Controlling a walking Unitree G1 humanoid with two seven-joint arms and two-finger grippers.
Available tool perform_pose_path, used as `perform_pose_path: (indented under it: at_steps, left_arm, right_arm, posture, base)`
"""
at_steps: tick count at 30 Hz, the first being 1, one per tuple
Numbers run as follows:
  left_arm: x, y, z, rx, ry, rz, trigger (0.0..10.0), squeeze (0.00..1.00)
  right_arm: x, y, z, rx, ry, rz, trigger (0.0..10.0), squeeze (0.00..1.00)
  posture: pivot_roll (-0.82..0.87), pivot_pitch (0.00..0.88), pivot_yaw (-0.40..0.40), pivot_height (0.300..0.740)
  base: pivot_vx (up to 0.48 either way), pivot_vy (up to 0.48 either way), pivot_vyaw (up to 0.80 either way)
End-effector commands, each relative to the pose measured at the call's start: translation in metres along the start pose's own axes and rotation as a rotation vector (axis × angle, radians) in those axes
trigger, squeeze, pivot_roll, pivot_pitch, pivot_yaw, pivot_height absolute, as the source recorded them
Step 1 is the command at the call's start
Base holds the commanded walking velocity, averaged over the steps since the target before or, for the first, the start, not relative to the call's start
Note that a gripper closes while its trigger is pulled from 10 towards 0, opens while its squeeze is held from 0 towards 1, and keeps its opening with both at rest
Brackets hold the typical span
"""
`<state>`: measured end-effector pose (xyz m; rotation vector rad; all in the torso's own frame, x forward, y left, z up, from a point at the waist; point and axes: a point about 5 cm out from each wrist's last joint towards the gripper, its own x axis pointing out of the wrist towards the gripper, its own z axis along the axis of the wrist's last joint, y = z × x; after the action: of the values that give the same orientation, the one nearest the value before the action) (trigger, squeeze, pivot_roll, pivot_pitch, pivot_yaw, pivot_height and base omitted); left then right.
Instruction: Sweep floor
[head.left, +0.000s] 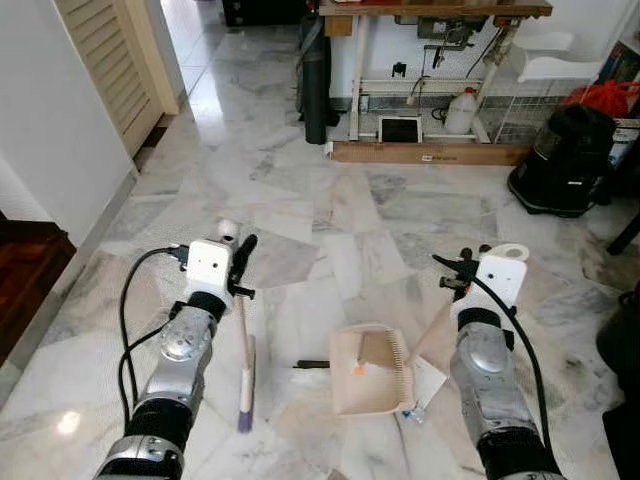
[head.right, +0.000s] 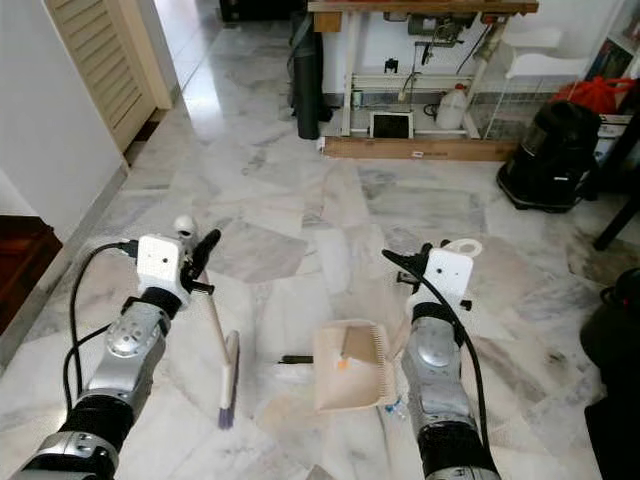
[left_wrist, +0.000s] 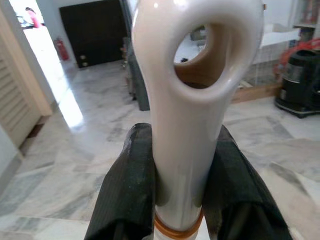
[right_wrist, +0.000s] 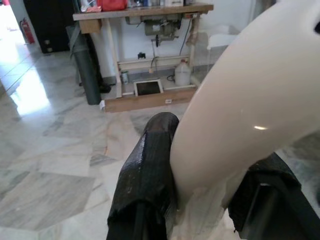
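Left end effector (head.left: 243, 268) gripping broom (head.left: 245, 370), dustpan (head.left: 368, 372) beside, vacuum (head.left: 565, 160) beyond.

Count: 1 brush (head.left: 245, 375), 1 dustpan (head.left: 368, 372), 2 hands – left hand (head.left: 240, 262), right hand (head.left: 462, 270). Also 1 black vacuum (head.left: 562, 160), 1 white jug (head.left: 461, 110), 1 louvred door (head.left: 110, 60), 1 surface (head.left: 435, 9) at floor's far edge.

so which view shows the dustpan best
The left eye view: the beige dustpan lies whole on the marble floor, its handle rising to the right gripper. The right eye view shows nearly the same. The right wrist view has just its handle, close up.
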<state>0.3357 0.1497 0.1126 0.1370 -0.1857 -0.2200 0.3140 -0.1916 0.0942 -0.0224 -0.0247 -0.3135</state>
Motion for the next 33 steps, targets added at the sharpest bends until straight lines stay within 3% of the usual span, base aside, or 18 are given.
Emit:
perform_pose_path:
  at_steps: [1, 14, 23, 33]
  left_arm:
    - [0.007, 0.0, 0.012, 0.022, -0.061, -0.011, 10.0, 0.0]
    - [0.002, 0.01, 0.009, 0.038, -0.068, 0.029, 10.0, 0.0]
    - [0.002, 0.003, 0.005, 0.029, -0.067, 0.026, 10.0, 0.0]
    - [-0.006, 0.011, 0.006, 0.047, -0.08, 0.062, 10.0, 0.0]
  right_arm:
    - [0.001, -0.001, 0.014, 0.025, -0.073, -0.009, 10.0, 0.0]
    - [-0.013, 0.008, 0.008, 0.041, -0.061, -0.002, 10.0, 0.0]
    - [-0.02, -0.009, 0.012, 0.009, -0.097, 0.005, 10.0, 0.0]
    - [-0.019, 0.004, 0.007, 0.027, -0.065, 0.047, 10.0, 0.0]
  posture:
    - [-0.12, 0.0, 0.051, 0.74]
    - [-0.13, 0.0, 0.079, 0.74]
    - [-0.16, 0.0, 0.063, 0.74]
    - [-0.1, 0.0, 0.026, 0.74]
  base:
    - [0.0, 0.0, 0.0]
    - [0.0, 0.0, 0.0]
    - [0.0, 0.0, 0.65]
    - [0.0, 0.0, 0.69]
